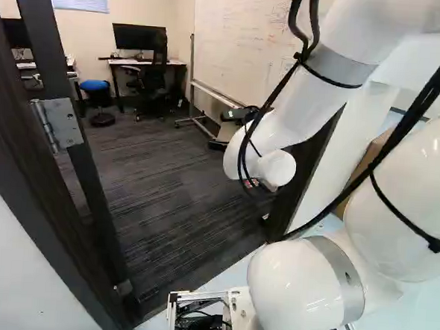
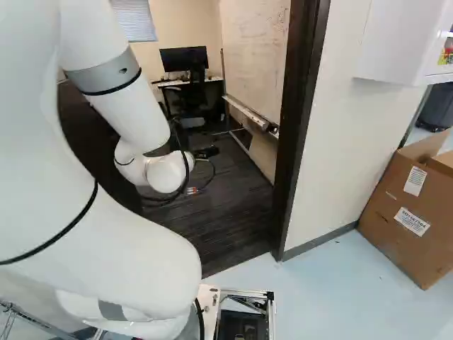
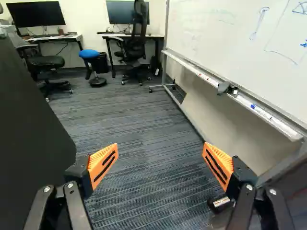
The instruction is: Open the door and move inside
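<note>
The dark door (image 1: 85, 172) stands swung inward, seen nearly edge-on in the left base view, with a metal hinge (image 1: 62, 122) on its edge. In the wrist view the door's dark face (image 3: 29, 139) rises beside one finger, apart from it. My gripper (image 2: 192, 190) is past the doorway, low in front of the wrist and partly hidden by arm and cables. Seen from the wrist, the gripper (image 3: 160, 149) is open, its orange-padded fingers wide apart with only carpet beyond them. No handle shows in any view.
The right door post (image 2: 301, 127) stands beside the arm, a cardboard box (image 2: 410, 212) farther right. Inside, a whiteboard (image 3: 240, 43) on a wheeled frame lines one side. Desks, chairs and a blue stool (image 3: 89, 54) are at the back. A black object (image 3: 220, 203) lies near one finger.
</note>
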